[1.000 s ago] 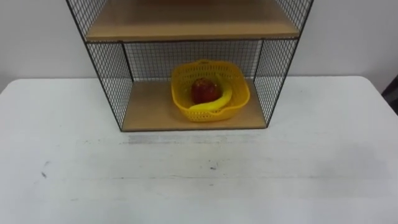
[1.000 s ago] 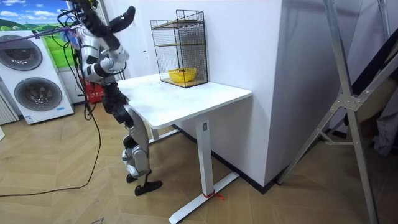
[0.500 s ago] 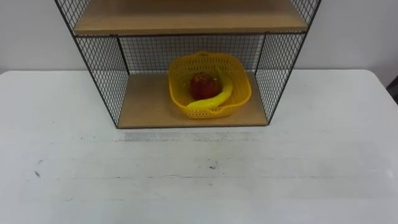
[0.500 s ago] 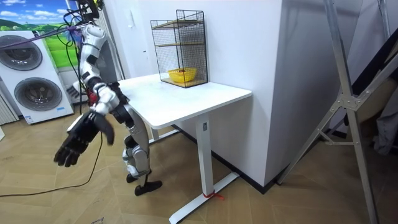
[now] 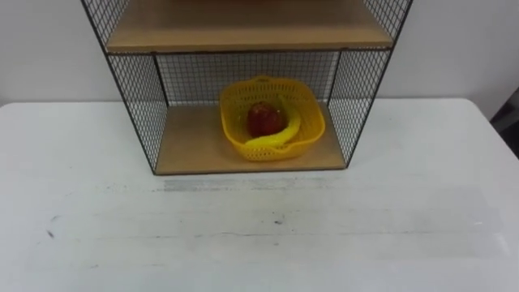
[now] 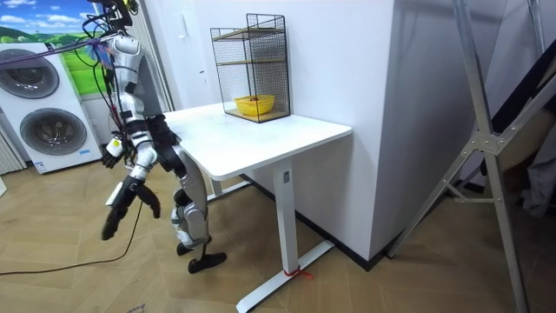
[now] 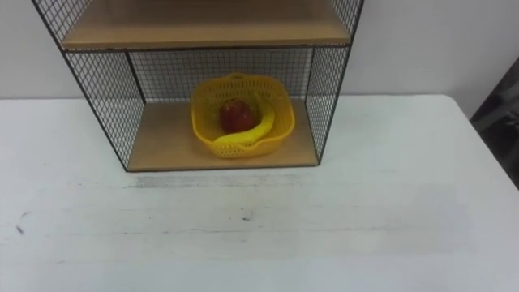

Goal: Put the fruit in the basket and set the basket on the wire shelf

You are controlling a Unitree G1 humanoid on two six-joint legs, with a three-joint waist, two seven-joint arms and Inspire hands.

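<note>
Sitting on the bottom board of the wire shelf (image 5: 134, 105), between mesh walls, the yellow basket (image 5: 306, 134) holds the apple (image 5: 261, 118) and banana (image 5: 280, 135). My right hand (image 6: 111, 228) hangs beside the white table (image 5: 259, 243), my left hand (image 6: 111, 156) at my waist; both are open.

A yellow basket (image 5: 259, 152) sits on the bottom board of the wire shelf (image 5: 134, 101), holding a red apple (image 5: 263, 118) and a banana (image 5: 276, 136); the white table (image 5: 259, 235) spreads before that shelf
</note>
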